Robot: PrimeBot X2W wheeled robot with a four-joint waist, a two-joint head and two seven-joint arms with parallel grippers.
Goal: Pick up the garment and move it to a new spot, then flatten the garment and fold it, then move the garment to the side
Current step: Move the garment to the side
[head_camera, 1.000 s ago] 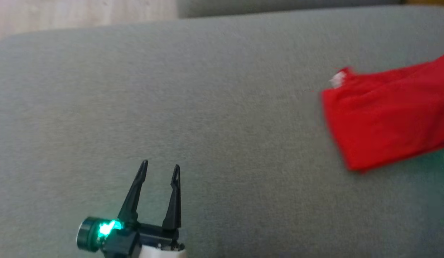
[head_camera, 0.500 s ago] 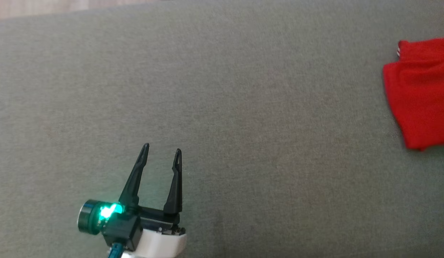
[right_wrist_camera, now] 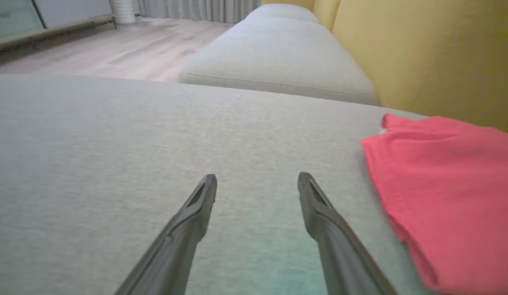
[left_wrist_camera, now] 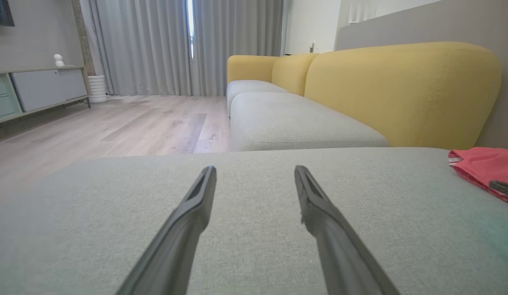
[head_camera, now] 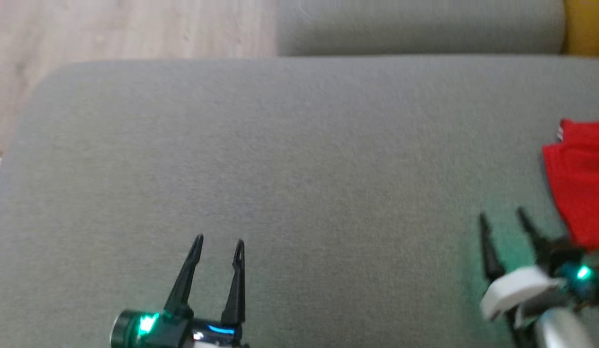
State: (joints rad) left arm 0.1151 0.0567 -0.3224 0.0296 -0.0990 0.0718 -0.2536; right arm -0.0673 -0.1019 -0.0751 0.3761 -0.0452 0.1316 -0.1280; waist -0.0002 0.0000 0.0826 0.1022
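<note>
The garment (head_camera: 582, 181) is red cloth, folded into a flat stack, lying at the right edge of the grey sofa cushion (head_camera: 290, 159). The right wrist view has the garment (right_wrist_camera: 446, 180) just right of my fingers, and the left wrist view catches its corner (left_wrist_camera: 481, 166) far right. My right gripper (head_camera: 503, 216) stands open just left of the garment, holding nothing. Near the front of the cushion, my left gripper (head_camera: 218, 240) is open and empty. My left gripper (left_wrist_camera: 255, 169) hovers over bare fabric, as does my right gripper (right_wrist_camera: 257, 177).
A second grey cushion (head_camera: 415, 26) lies beyond this one, with a yellow sofa back (left_wrist_camera: 401, 88) along the right. Wooden floor (head_camera: 111, 29) shows past the cushion's far left edge. A cabinet (left_wrist_camera: 37, 88) and curtains (left_wrist_camera: 176, 45) stand across the room.
The head camera has shifted, so the whole picture moved. My right gripper has come into the head view, open, beside the garment, which lies free on the cushion. The left gripper stays open.
</note>
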